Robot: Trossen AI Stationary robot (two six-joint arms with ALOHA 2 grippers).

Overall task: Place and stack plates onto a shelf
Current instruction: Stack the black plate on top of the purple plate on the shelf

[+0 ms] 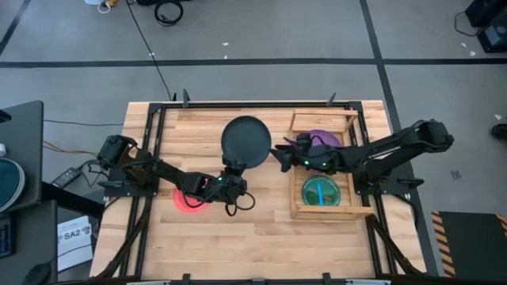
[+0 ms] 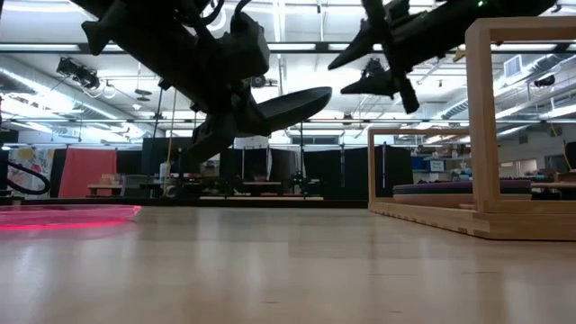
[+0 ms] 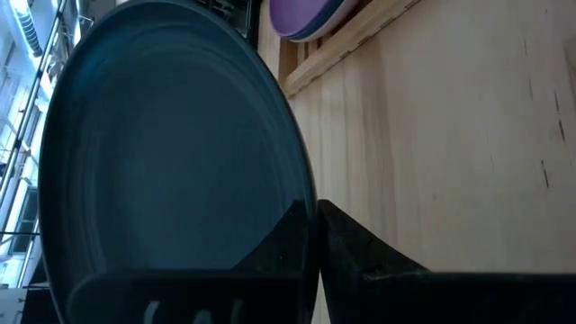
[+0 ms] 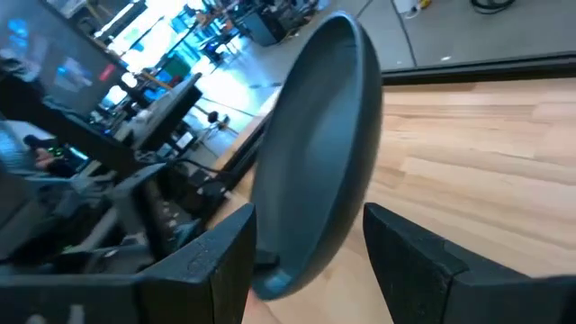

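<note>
Dark teal plate airborne, tilted; left fingers pinch rim; right fingers spread.

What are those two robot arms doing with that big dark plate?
The left gripper is shut on the rim of the dark teal plate and holds it up in the air above the table. The right gripper is open and reaching toward the plate's other edge, as if to take it. On the shelf a purple plate already lies at one end and a green plate at the other. A red-pink plate waits on the table under the left arm.
</note>
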